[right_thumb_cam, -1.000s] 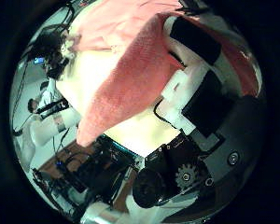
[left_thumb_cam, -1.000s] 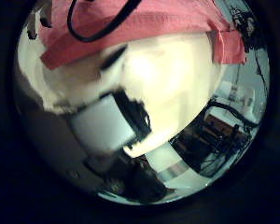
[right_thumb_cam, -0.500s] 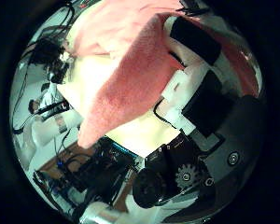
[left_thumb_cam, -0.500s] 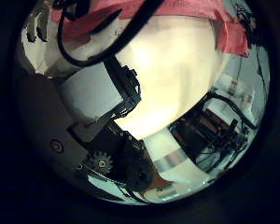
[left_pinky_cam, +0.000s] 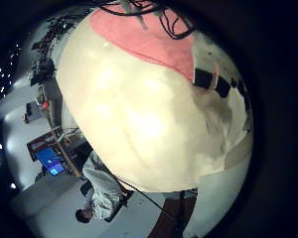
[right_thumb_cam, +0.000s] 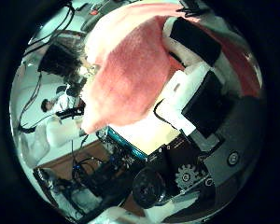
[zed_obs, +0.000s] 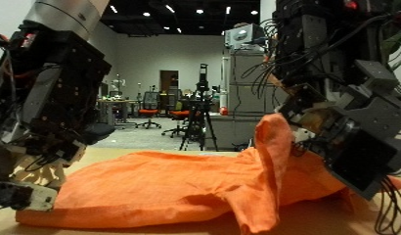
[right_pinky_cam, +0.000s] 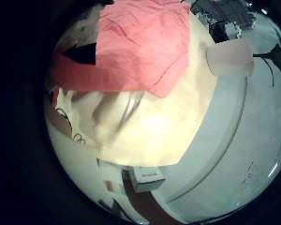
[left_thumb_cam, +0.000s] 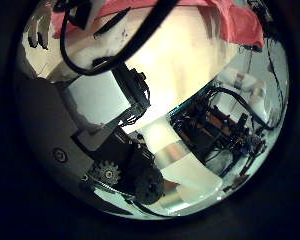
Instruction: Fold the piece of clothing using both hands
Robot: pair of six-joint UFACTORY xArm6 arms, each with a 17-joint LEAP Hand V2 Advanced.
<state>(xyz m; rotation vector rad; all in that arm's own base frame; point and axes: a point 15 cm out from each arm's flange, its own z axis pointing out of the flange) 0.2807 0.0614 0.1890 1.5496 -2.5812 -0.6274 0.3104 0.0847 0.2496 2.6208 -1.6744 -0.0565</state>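
Outside view: we see right hand [zed_obs: 337, 122] pinching a raised ridge of the crumpled orange-red cloth garment [zed_obs: 175, 191], lifted to carry it over for a fold | left hand [zed_obs: 44, 98] over far edge, grip unclear | garment on tan wooden table [zed_obs: 149, 228].

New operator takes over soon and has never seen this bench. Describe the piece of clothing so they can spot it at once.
Start from the light wooden table under the two robot arms. Spread across it is the piece of clothing, a soft orange-red garment, mostly flat near the left robot hand. It is the only cloth there, and one edge is lifted into a peak at the right robot hand.
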